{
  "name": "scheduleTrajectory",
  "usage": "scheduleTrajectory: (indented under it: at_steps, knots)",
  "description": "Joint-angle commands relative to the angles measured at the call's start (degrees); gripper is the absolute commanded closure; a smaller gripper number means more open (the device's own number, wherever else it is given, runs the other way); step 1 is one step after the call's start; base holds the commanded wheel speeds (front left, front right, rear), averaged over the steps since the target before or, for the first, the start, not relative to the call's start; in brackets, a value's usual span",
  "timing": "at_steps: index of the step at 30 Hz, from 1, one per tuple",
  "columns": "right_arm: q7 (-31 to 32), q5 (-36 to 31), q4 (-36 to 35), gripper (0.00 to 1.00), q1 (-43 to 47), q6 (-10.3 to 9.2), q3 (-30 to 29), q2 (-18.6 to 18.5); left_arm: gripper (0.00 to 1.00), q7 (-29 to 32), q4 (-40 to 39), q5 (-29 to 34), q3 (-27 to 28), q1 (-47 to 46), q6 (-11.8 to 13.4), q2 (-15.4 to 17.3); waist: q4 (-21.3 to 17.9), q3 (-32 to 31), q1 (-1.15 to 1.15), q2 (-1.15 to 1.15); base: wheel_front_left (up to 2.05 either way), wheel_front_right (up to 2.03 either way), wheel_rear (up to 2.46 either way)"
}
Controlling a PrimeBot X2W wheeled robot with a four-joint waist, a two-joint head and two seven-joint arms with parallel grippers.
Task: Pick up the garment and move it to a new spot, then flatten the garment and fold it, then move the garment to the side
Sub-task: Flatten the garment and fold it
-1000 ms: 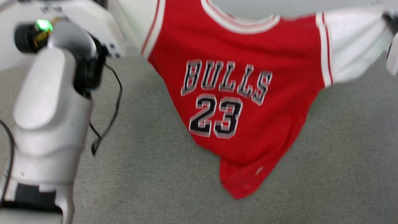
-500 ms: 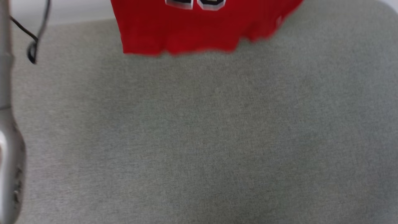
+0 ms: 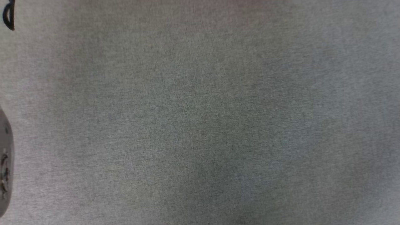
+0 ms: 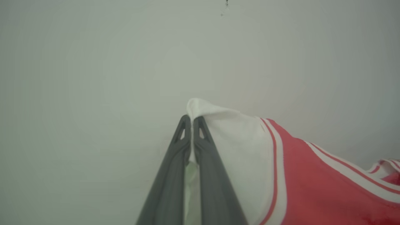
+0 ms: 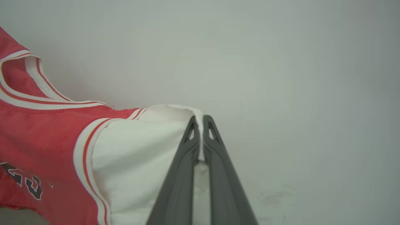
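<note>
- The left gripper (image 4: 191, 120) has its two long dark fingers pressed together on the edge of a white short sleeve (image 4: 237, 150), with a sliver of cloth pinched between the tips.
- The right gripper (image 5: 201, 120) is clamped the same way on the other white sleeve (image 5: 134, 156), the fabric folded over its fingertips.
- Past each sleeve runs the garment, a red jersey T-shirt with red-and-white striped trim (image 4: 312, 181). In the right wrist view its red body (image 5: 47, 137) slopes away from the fingers, with the striped collar (image 5: 34, 78) above and black white-outlined characters (image 5: 31, 184) low down.
- So the garment is held up by both sleeves, stretched between the two grippers. Whether its hem touches anything below, I cannot tell.
- Beyond the cloth in both wrist views is a plain pale wall (image 4: 93, 78).
- The head view looks down on a grey woven fabric surface (image 3: 200, 125), with a loop of black cable (image 3: 9, 18) at the upper left and a grey rounded robot part (image 3: 4, 162) at the left edge.
- Judged from this, the pick-up is done and the carry to a new spot looks to be under way.
- What remains is laying the shirt down on the grey surface, flattening it, folding it and moving it aside.
</note>
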Motion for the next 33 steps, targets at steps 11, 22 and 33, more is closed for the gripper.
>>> scheduleTrajectory:
  at_steps: [11, 22, 33]
  knots:
    - [-1.6, 7.0, 5.2, 1.00, 2.3, -0.05, 7.8, 1.6, 1.00, -3.0, 5.1, -3.4, -0.1, 6.1, -1.4, -3.1, 1.5, 4.2, -0.01, 0.00, 0.00, 0.00, 0.00]
    - [-3.6, 15.4, 3.7, 1.00, 18.6, -0.05, 13.9, 0.2, 1.00, -7.9, 6.5, -8.6, 1.6, 25.6, -4.2, -4.3, 3.3, -3.6, -0.01, 0.00, 0.00, 0.00, 0.00]
    - [-7.4, 21.9, -1.9, 1.00, 43.0, -0.04, 14.0, -1.8, 1.00, -9.3, -4.8, -13.5, 4.1, 57.7, -2.5, -3.2, 3.8, -15.4, -0.01, 0.00, 0.00, 0.00, 0.00]
